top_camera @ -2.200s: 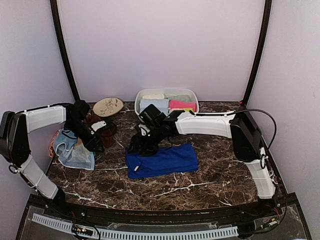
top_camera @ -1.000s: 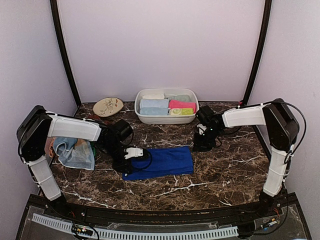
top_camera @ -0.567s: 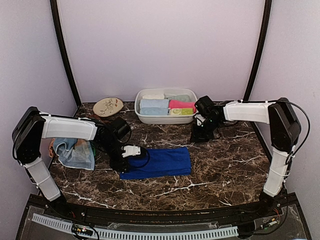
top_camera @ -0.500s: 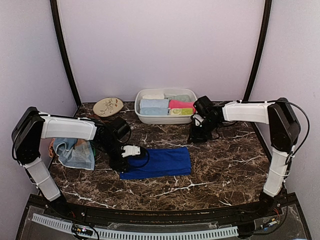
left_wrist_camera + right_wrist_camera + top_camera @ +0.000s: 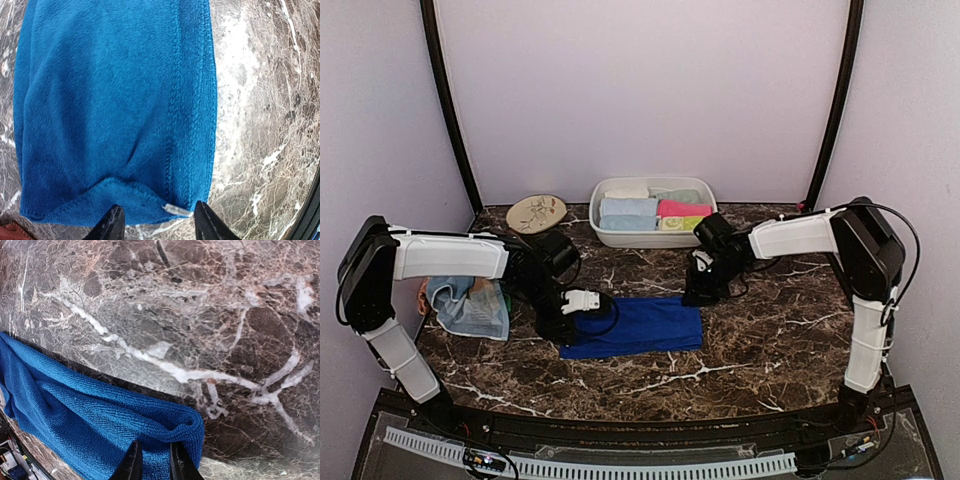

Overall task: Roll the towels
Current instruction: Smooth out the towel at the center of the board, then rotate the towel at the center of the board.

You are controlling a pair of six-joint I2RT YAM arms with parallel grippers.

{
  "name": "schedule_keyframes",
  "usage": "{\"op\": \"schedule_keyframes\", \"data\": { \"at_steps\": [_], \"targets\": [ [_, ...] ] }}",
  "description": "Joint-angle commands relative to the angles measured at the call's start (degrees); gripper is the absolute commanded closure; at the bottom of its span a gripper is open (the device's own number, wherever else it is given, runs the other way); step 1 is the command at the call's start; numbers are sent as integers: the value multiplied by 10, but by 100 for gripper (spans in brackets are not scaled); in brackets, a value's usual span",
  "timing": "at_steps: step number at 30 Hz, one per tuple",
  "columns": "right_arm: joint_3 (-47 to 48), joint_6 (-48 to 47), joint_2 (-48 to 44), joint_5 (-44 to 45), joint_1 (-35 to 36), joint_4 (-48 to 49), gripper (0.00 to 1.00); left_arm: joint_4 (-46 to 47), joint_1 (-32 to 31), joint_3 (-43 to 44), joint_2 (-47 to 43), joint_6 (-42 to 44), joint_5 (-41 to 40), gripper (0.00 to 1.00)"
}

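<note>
Right gripper (image 5: pixel 153 462) has swung in from the far right to the far-right corner of the blue towel (image 5: pixel 650 322); its jaws are narrowing just over the cloth, cannot tell if anything is pinched; left gripper (image 5: pixel 160 226) sits at the left end, jaws spread astride the hem, gripping nothing; towel lies flat and unrolled mid-table (image 5: pixel 770 340), near side of the tub (image 5: pixel 650 240); turning the flat towel at an angle probably starts next.

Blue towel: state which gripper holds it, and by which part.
Left gripper stands open astride the blue towel at its left edge, holding nothing. Right gripper is narrow over its far right corner; whether it pinches cannot be told.
</note>
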Motion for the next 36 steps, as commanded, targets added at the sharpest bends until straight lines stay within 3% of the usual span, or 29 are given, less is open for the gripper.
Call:
{"op": "schedule_keyframes", "data": {
  "at_steps": [1,8,17,27,32,36],
  "targets": [
    [-25,12,0,16,-1,7,82,21,-14,-12,19,-5,-7,52],
    [-74,20,-31,34,-1,5,85,105,-15,-20,69,-4,-129,58],
    [-149,65,-88,51,40,17,91,202,-10,-11,102,15,-255,57],
    [-164,139,-118,67,131,20,92,242,29,45,130,35,-284,43],
    [-135,135,-134,60,146,-13,87,211,50,70,117,25,-259,40],
    [-76,96,-145,55,129,-68,78,185,70,57,81,35,-238,38]
  ]
}}
